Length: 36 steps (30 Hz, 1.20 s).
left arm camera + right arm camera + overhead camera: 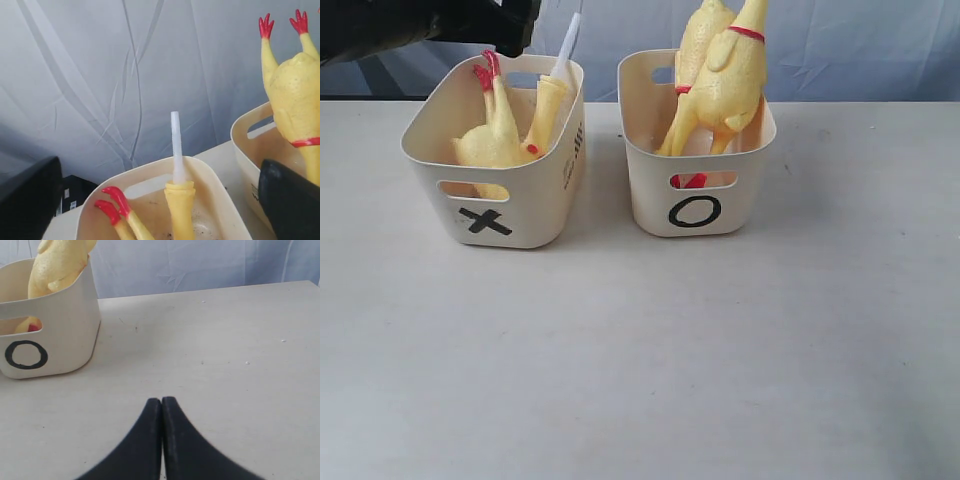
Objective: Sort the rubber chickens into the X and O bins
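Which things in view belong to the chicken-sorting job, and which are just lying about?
Job:
X bin
O bin
small chicken and tube chicken, both in the X bin
two large chickens, in the O bin

Just there:
table
grey backdrop cloth
black box

Smooth cream plastic with a faint sheen on the X bin [535, 205] at left and the O bin [735, 200] at right. Soft-looking yellow rubber, dull and slightly pebbled, on the rubber chickens [725, 85]; glossier red at the feet. Translucent white plastic for the tube [567, 48]. Matt, faintly speckled off-white on the table [640, 360]. Creased pale cloth across the far backdrop [860, 45]. Smooth matt black on the right gripper [161, 402].
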Motion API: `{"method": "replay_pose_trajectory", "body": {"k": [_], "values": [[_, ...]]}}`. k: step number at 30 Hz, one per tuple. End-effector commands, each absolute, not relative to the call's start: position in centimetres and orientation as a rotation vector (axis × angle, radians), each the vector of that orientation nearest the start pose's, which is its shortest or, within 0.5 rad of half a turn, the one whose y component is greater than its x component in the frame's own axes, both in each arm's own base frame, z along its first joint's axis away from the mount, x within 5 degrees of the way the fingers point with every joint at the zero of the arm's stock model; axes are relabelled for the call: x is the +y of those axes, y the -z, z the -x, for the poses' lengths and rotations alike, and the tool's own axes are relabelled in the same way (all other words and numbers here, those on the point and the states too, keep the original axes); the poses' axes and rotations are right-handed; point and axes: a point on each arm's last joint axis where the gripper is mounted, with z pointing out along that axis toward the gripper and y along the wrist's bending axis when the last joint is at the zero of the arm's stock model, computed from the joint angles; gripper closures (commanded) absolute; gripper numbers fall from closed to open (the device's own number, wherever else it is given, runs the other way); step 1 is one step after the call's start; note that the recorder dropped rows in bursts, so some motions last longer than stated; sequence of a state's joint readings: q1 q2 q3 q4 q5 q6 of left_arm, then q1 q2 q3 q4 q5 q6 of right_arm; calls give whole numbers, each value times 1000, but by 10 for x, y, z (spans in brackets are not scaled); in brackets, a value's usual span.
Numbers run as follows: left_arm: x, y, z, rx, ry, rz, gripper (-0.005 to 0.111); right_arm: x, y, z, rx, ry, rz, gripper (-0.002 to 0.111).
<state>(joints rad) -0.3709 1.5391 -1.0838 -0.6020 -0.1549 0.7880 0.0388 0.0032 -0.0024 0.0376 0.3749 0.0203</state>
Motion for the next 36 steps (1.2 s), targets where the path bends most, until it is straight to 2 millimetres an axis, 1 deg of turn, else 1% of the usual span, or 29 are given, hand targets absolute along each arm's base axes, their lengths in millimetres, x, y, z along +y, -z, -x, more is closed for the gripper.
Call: {"method": "replay_pose_trajectory", "body": {"k": [1,2,3,5,7,8,10,13,16,19,21,24,27,29,31,34,36], "values": [[-113,-348,-320,1668,24,-467,1,3,-181,-53,1847,-79,-2,108],[-109,-355,-314,1651,-8,-519,1,3,-181,-53,1847,-79,-2,108],[-102,-366,-303,1618,-85,-631,1,3,-181,-53,1847,-79,-2,108],[-94,-380,-287,1575,-181,-774,1,3,-180,-53,1847,-77,-1,108],[-84,-394,-266,1557,-233,-851,1,3,-180,-53,1847,-77,-1,108],[-78,-402,-255,1555,-239,-856,1,3,-180,-53,1847,-77,-1,108],[-68,-418,-235,1524,-252,-828,1,3,-180,-53,1847,-77,-1,108],[-52,-446,-203,1419,-302,-744,1,3,-180,-53,1847,-77,-1,108],[-39,-471,-160,1312,-304,-647,1,3,-180,-53,1847,-77,-1,108],[-32,-488,-119,1208,-286,-584,1,3,-180,-53,1847,-77,-1,108],[-26,-497,-98,1136,-301,-546,1,3,-180,-53,1847,-77,-1,108],[-19,-507,-67,1035,-320,-491,1,3,-180,-53,1849,-79,-2,108],[-13,-510,-38,970,-316,-461,1,3,-180,-53,1849,-79,-2,108],[-15,-506,-28,1011,-196,-458,3,3,-180,-53,1849,-79,-2,108],[-15,-503,-17,1022,-125,-446,8,3,-180,-53,1849,-79,-2,108],[-16,-497,-1,1060,-19,-448,19,3,-180,-53,1849,-79,-2,108],[-15,-493,9,1077,11,-445,26,3,-180,-53,1849,-79,-2,108]]}}
